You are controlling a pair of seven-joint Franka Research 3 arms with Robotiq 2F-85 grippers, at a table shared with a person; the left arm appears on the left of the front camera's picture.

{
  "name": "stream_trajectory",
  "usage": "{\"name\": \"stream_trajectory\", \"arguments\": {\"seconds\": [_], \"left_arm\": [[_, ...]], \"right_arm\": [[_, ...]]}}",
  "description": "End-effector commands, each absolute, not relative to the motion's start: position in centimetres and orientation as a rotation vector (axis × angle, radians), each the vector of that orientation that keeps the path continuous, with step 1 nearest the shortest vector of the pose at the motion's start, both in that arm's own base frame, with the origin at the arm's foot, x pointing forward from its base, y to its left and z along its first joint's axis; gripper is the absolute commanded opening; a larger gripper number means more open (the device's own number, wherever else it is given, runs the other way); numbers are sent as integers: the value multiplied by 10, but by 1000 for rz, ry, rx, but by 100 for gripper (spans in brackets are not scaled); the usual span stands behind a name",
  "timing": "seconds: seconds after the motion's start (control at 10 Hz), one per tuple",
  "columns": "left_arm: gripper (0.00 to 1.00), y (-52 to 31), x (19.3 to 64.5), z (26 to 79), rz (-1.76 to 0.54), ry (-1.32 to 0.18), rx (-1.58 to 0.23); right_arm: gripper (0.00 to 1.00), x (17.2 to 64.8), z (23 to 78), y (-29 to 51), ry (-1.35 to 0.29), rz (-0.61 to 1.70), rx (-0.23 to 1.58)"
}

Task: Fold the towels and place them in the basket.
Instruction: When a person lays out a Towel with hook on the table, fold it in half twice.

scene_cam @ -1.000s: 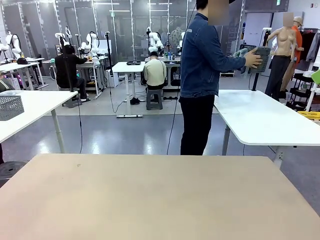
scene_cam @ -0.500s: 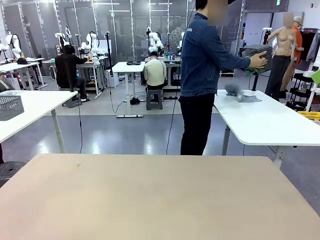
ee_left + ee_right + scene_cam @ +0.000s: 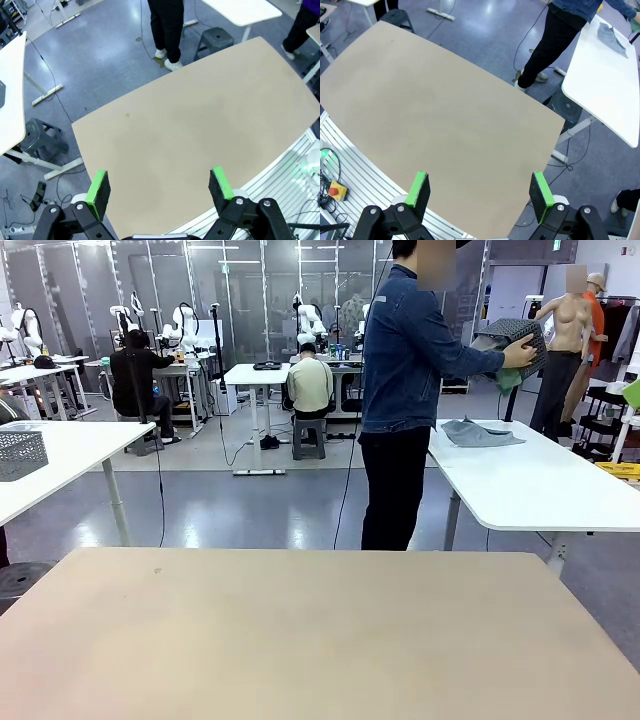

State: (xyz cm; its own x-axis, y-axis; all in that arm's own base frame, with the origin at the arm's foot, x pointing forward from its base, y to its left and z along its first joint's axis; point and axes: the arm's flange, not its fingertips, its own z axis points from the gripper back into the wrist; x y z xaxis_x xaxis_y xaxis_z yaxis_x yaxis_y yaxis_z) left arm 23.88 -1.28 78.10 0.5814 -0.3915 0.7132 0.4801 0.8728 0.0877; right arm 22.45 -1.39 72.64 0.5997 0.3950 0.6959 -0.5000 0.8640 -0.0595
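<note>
Far across the beige surface (image 3: 320, 640), beside a white side table (image 3: 540, 480), a person holds the basket (image 3: 510, 335) tilted, with a mint green towel (image 3: 508, 380) hanging from it. Both the left claw (image 3: 160, 182) and the right claw (image 3: 479, 185) hang released above the beige surface, well apart from the basket

floor (image 3: 250, 510): glossy grey-blue | white desks (image 3: 520, 480): left and right | glass partitions (image 3: 240, 300): far wall
</note>
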Motion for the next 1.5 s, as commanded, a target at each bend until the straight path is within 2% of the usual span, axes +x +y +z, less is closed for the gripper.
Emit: {"name": "stream_trajectory", "arguments": {"seconds": [0.0, 1.4], "left_arm": [[100, -13, 239, 782, -520, -803, -122], [100, -13, 239, 782, -520, -803, -122]], "right_arm": [[100, 225, 726, -13, -767, 523, 148], [100, 225, 726, -13, -767, 523, 148]]}}
